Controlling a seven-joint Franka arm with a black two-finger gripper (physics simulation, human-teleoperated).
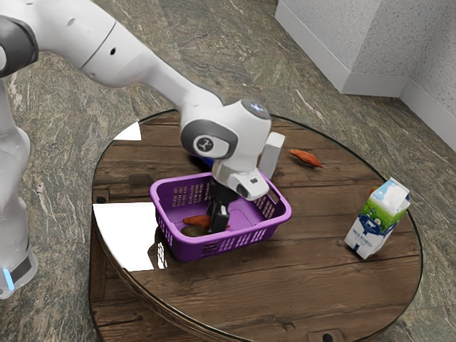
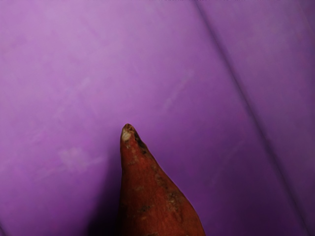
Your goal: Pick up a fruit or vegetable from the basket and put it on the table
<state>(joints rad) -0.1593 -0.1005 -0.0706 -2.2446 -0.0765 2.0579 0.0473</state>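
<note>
Exterior view: purple basket [image 1: 187,249] upright on the round wooden table [image 1: 306,263], open at the top, slotted sides. Inside, at the end toward the exterior view's left: an orange-red sweet potato [image 1: 195,221], lying on its side, and a dull brownish, rounded piece [image 1: 194,231] close by it; kind of produce not clear. Black gripper [image 1: 219,219] down inside the basket, below the rim, at the sweet potato's end nearer the exterior view's right. Open or closed: cannot tell from here, nor whether it has a hold on the sweet potato.

Arm [image 1: 146,68] enters from the exterior view's upper left, forearm sloping down to the white hand [image 1: 239,146]. Hand above the basket, gripper pointing downward.

Second sweet potato [image 1: 306,157] lies on the bare wood beyond the basket. White block [image 1: 272,155] stands near the basket's far side; something blue [image 1: 206,162] partly hidden behind the hand. Milk carton [image 1: 377,217], leaning, well apart from the basket toward the exterior view's right.

Wrist view: tapered, brown-flecked tip of a sweet potato just under the hand, against the purple basket floor. Dark shadow along one side of it; a dark crease crosses the plastic, apart from the tip.
</note>
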